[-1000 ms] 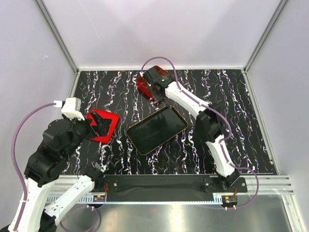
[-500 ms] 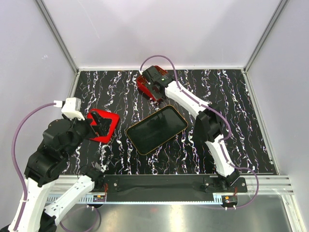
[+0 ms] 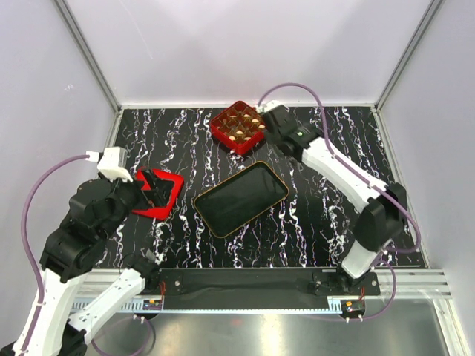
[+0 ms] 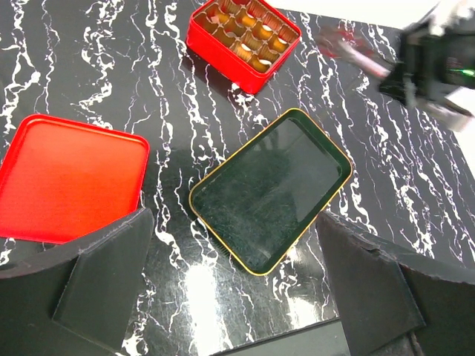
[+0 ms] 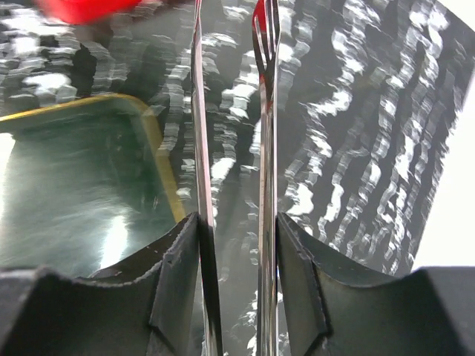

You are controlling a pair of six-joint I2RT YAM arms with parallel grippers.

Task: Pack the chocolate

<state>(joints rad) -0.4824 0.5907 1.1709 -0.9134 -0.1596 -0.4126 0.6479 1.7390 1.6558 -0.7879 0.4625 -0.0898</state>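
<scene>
**Chocolate (image 3: 237, 127) all in the red box, right hand on tongs**

So the pieces, some brown and some cream, sit in the cells of the red gridded box (image 4: 219, 59) at the far side of the worktop (image 3: 297, 237). The black gold-rimmed tray (image 3: 240, 199) lies slantwise in the middle, near the box but not touching it.

The right hand (image 5: 236, 245) is up just beside the box's right corner. Its fingers are pinched about halfway in on a pair of thin metal tongs (image 5: 202, 185), and both blades run straight out between the pads. Its wrist view is pretty smeared, but you can make out the tray's gold corner left of the blades.

The left hand (image 3: 154, 191) is spread as wide as it goes and grips nothing. It hovers over the red lid (image 4: 70, 182), which lies flat left of the tray.
</scene>
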